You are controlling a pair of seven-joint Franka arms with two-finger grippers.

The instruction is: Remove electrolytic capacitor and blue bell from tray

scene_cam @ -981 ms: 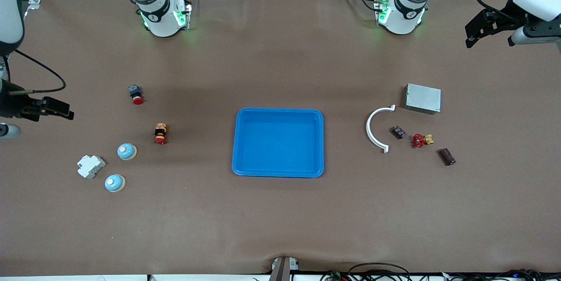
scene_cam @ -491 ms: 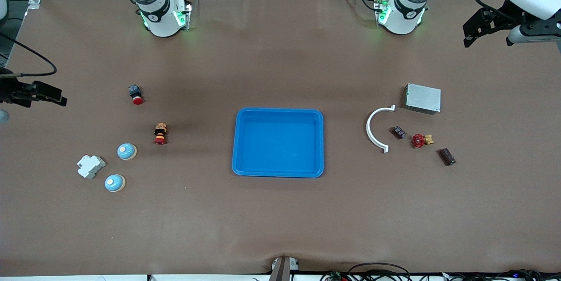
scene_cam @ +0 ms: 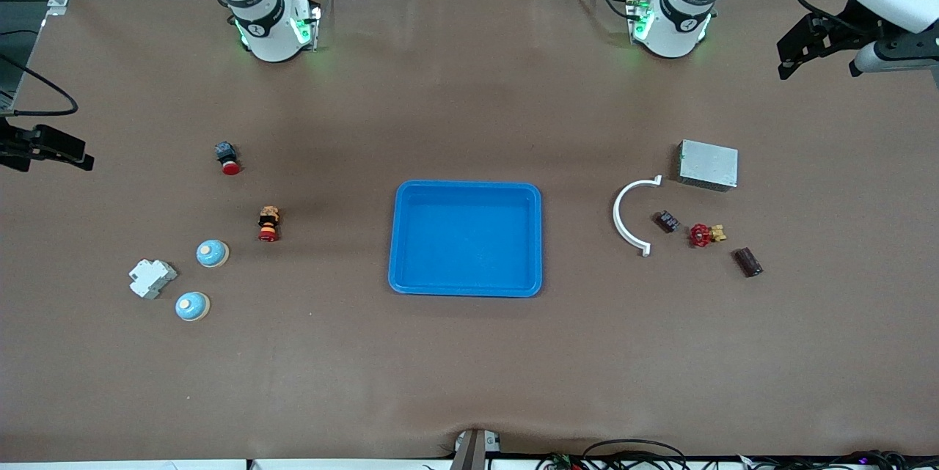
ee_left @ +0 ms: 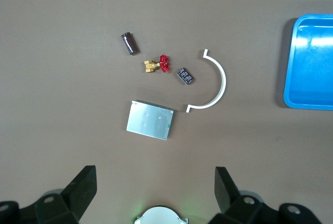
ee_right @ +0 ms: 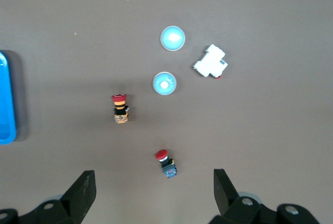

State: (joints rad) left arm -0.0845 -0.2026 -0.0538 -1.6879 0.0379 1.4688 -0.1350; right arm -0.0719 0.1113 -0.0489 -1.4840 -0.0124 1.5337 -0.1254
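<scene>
Well, both my hands are up and away from the work. My left hand (scene_cam: 796,58) hangs over the corner of the worktop (scene_cam: 469,367) at the left arm's end, near the bases, fingers spread wide and holding nothing. My right hand (scene_cam: 62,151) hangs over the edge at the right arm's end, also spread wide and empty.

Everything else I place from the tray (scene_cam: 465,287), which sits at the middle of the worktop with nothing in it. So as far as I can judge, the removal is done: no capacitor and no bell remain inside, and nothing is left but for my arms to wait.

Toward the left arm's end of the tray I count one white curved bracket (scene_cam: 620,217), one grey metal box (scene_cam: 708,164), one red-handled brass valve (scene_cam: 704,235), and two electrolytic capacitors: the shorter capacitor (scene_cam: 667,221) just beside the bracket, the longer capacitor (scene_cam: 748,262) past the valve.

Toward the right arm's end of the tray I count two blue bells, the first bell (scene_cam: 212,254) closer to the tray than the second bell (scene_cam: 192,306), one white circuit breaker (scene_cam: 152,278) beside them, and two red-capped push-button switches: the nearer switch (scene_cam: 268,224) and the far switch (scene_cam: 227,158), closer to the bases.
</scene>
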